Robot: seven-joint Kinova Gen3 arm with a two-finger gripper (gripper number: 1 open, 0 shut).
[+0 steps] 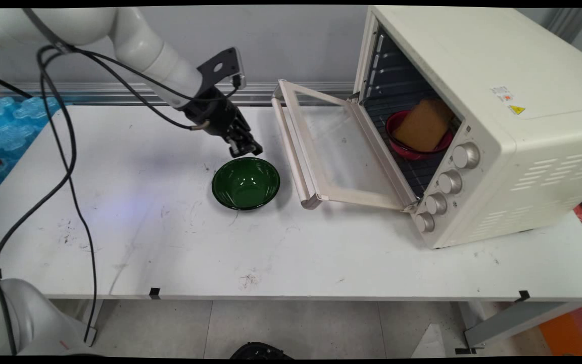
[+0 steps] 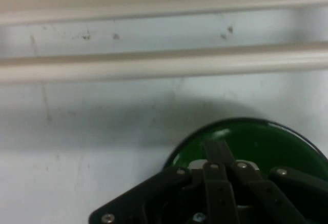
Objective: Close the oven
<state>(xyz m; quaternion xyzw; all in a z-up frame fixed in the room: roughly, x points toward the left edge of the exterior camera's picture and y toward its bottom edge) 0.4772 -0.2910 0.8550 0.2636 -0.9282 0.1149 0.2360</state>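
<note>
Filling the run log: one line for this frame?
gripper: shut, empty, over far rim of green bowl | oven: door open | red bowl with brown block on rack

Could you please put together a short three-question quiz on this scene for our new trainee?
1. True or false: the oven door is open.
2. What sits inside the oven? A) a red bowl holding a brown slab; B) a blue cup; C) nothing.
3. Which object on the table is nearest the gripper?

Key
1. True: the door hangs down flat toward the table.
2. A.
3. The green bowl; the gripper is above its far rim, and the hand view shows the bowl just past the fingers.
</note>
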